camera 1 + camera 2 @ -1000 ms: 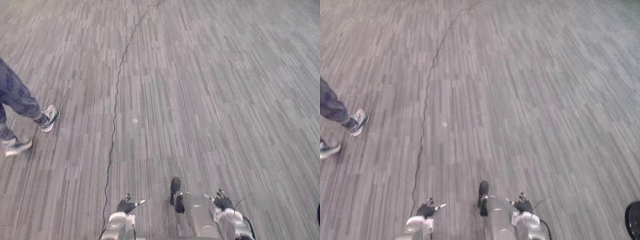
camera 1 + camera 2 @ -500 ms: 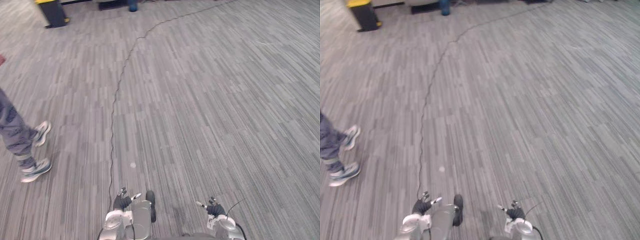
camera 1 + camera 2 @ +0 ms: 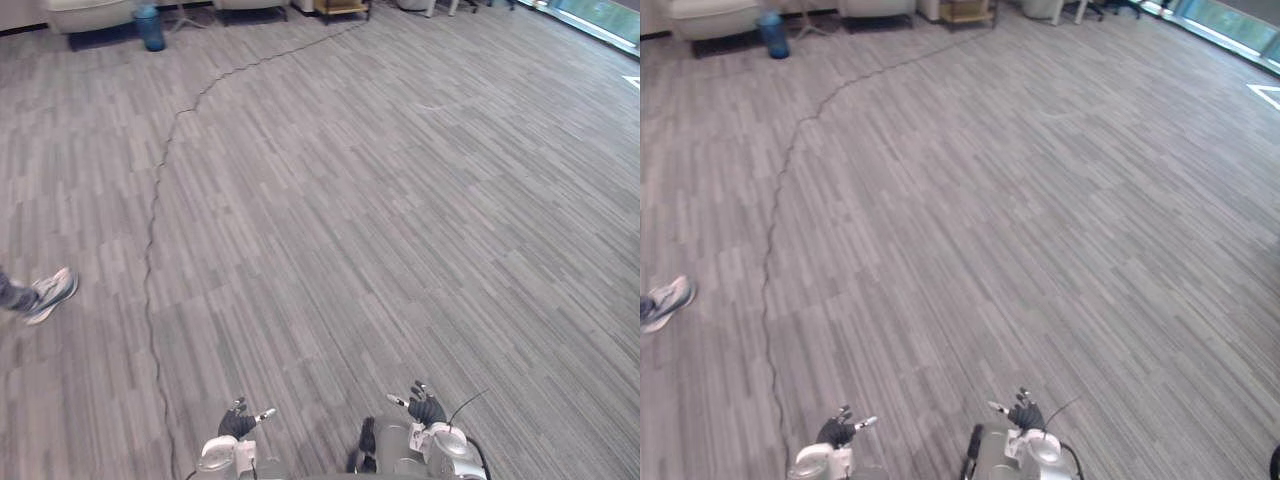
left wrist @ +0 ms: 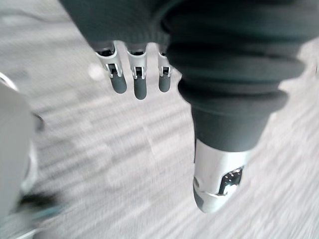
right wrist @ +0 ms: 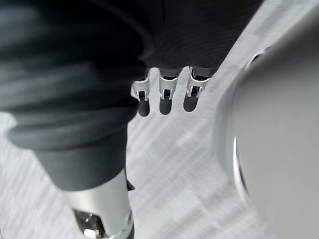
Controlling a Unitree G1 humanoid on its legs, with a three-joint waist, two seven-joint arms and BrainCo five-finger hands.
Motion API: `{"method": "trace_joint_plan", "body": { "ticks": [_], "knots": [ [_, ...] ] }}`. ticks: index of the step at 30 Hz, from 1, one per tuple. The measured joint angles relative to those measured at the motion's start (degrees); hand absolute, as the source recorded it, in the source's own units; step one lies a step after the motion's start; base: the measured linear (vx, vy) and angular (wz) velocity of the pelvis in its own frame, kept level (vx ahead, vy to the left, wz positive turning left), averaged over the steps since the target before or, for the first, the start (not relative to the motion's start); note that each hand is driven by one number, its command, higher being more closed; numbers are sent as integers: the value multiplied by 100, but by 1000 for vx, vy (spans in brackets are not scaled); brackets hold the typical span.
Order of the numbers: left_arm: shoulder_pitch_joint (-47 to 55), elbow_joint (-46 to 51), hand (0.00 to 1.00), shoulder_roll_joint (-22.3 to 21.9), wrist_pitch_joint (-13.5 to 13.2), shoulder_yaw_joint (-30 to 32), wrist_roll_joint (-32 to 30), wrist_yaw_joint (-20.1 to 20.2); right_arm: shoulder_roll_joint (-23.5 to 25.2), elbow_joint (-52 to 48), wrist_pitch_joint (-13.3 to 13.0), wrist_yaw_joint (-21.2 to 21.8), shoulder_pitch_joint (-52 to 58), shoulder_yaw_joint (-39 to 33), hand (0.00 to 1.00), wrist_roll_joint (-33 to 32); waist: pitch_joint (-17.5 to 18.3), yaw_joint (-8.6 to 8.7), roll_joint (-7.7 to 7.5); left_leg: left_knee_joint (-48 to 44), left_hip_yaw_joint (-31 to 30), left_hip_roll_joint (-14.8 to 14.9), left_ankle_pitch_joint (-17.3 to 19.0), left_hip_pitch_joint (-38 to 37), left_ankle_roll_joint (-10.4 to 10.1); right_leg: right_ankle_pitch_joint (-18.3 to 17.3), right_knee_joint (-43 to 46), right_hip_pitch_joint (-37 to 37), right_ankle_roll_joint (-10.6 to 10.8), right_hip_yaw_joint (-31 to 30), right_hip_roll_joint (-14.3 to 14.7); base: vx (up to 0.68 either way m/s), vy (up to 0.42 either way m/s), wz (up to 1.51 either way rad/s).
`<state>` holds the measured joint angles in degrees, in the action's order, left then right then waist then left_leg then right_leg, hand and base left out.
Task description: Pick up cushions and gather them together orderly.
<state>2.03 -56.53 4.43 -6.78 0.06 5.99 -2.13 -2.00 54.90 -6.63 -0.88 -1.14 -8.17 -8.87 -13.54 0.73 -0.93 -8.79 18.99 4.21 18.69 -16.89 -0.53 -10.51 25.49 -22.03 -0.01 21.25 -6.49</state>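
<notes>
My left hand [image 3: 240, 420] hangs low at the near edge of the eye views, over grey striped carpet [image 3: 340, 220]. Its fingers [image 4: 134, 82] are straight and its thumb [image 4: 219, 174] stands apart, with bare carpet past them. My right hand [image 3: 425, 408] hangs at the same height a little to the right. Its fingers [image 5: 164, 94] are relaxed and hold nothing, and its thumb [image 5: 99, 214] points away from them.
A person's shoe [image 3: 45, 295] is at the left edge. At the far end of the room stand pale seats [image 3: 90, 12], a blue bin [image 3: 150, 27] and a wooden piece of furniture [image 3: 342, 8]. White floor markings [image 3: 630, 80] show at the far right.
The camera has swung up and to the right, bringing the far end of the room into view. The person's feet have slid to the left edge. Both hands stay low and open.
</notes>
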Motion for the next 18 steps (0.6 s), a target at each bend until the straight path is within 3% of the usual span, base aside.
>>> {"method": "trace_joint_plan", "body": {
  "ticks": [1, 2, 3, 4, 5, 6, 7, 8, 9, 10, 11, 13, 14, 15, 16, 17, 18],
  "knots": [
    [-11, -25, 0, -29, -5, -5, -52, 1, -52, 56, 32, 0, 34, 18, 0, 11, 3, 6, -23, 197, 11, -58, -10, -266, -230, 610, -960, -4, -93, 83, 131, 682, -95, 16],
    [-5, -58, 0, -31, -3, 1, -114, 1, -86, 99, 47, 3, 96, 24, 0, 7, 5, 19, -35, 214, -80, -95, 40, -505, -382, 1174, -1171, -2, -545, 43, 220, 856, -126, 8],
    [-39, -153, 0, -112, 7, 74, -166, -2, -188, 85, 43, 17, 66, 12, 0, 8, 90, 85, 220, 9, -155, 156, 83, -643, -527, 1514, -743, -50, -961, -8, 409, 735, -129, -9],
    [-25, -138, 0, -170, 3, 115, -199, 2, -214, 73, 50, 24, 32, 14, 0, 38, 143, 58, 338, -270, -158, 287, -3, -557, -686, 1346, -554, -63, -1018, 28, 467, 718, -175, -19],
    [-95, -138, 0, -207, 4, 143, -257, -4, -231, -21, 63, 47, 25, -7, 0, 135, 100, 77, 409, -1272, -269, 483, -372, -212, -846, 1013, -343, 45, -933, 46, 571, 693, -222, -37],
    [-121, -127, 0, -326, 11, 301, -266, 2, -248, -48, 70, 55, 32, 0, 0, 176, 59, 82, 502, -2713, -389, 715, -1248, 325, -637, 741, -392, 369, -947, -48, 724, 692, -218, -43],
    [-68, -93, 0, -373, 13, 407, -264, -3, -261, -93, 80, 47, 45, 12, 0, 176, 48, 46, 584, -3582, -495, 902, -1551, 685, -626, 669, -521, 590, -965, -144, 839, 678, -116, -85],
    [-43, 39, 0, -473, 11, 530, -265, -2, -208, -195, 117, 21, 79, 44, 0, 157, 9, -5, 623, -4980, -529, 1179, -1241, 1266, -511, 501, -709, 1032, -1028, -412, 1111, 671, -37, -117],
    [-9, 266, 0, -429, -10, 560, -264, -3, -22, -252, 139, -4, 94, 160, 0, 146, -92, -104, 473, -5683, -587, 1226, -876, 1738, -487, 251, -923, 1665, -1080, -759, 1261, 663, -12, -113],
    [-5, 320, 0, -398, -16, 543, -264, -4, 31, -252, 142, -6, 93, 206, 0, 146, -116, -120, 424, -5735, -606, 1203, -790, 1891, -459, 173, -1013, 1861, -1105, -859, 1281, 755, -31, -109],
    [30, 425, 0, -320, -33, 493, -254, 2, 163, -220, 149, -5, 101, 304, 0, 132, -86, -142, 252, -5543, -599, 1137, -579, 2394, -352, 43, -1342, 2361, -1081, -1189, 1337, 600, -11, -105],
    [96, 633, 0, -303, -78, 520, -246, -3, 211, -176, 150, 0, 85, 410, 0, 100, -34, -233, 227, -4719, -645, 933, -382, 3002, -282, -59, -1603, 2819, -1019, -1658, 1340, 531, 50, -125],
    [100, 680, 0, -308, -136, 546, -232, -10, 215, -71, 153, -2, 59, 413, 0, 96, -45, -351, 200, -3624, -766, 687, -358, 3283, -290, -144, -1679, 3024, -877, -2046, 1274, 744, 235, -143],
    [103, 705, 0, -312, -152, 564, -195, -17, 215, 89, 169, -11, -1, 407, 0, 95, -60, -423, 223, -2412, -1054, 343, -520, 3478, -341, -268, -1792, 3271, -776, -2378, 1127, 629, 215, -139],
    [103, 703, 0, -320, -155, 562, -183, -20, 211, 125, 180, -16, -11, 403, 0, 95, -61, -429, 222, -1946, -1166, 223, -668, 3519, -393, -319, -1839, 3382, -733, -2479, 1067, 784, 353, -121],
    [147, 702, 0, -344, -159, 556, -123, -39, 155, 208, 175, -23, -24, 396, 0, 96, -39, -457, 276, -611, -1435, 66, -1328, 3520, -670, -420, -2037, 3629, -633, -2744, 943, 707, 360, -123],
    [154, 636, 0, -337, -164, 557, -95, -50, 126, 283, 173, -30, -27, 404, 0, 96, 6, -516, 331, -564, -1448, 41, -2161, 3457, -558, -461, -2164, 3876, -575, -3034, 875, 858, 440, -116]
  ]
}}
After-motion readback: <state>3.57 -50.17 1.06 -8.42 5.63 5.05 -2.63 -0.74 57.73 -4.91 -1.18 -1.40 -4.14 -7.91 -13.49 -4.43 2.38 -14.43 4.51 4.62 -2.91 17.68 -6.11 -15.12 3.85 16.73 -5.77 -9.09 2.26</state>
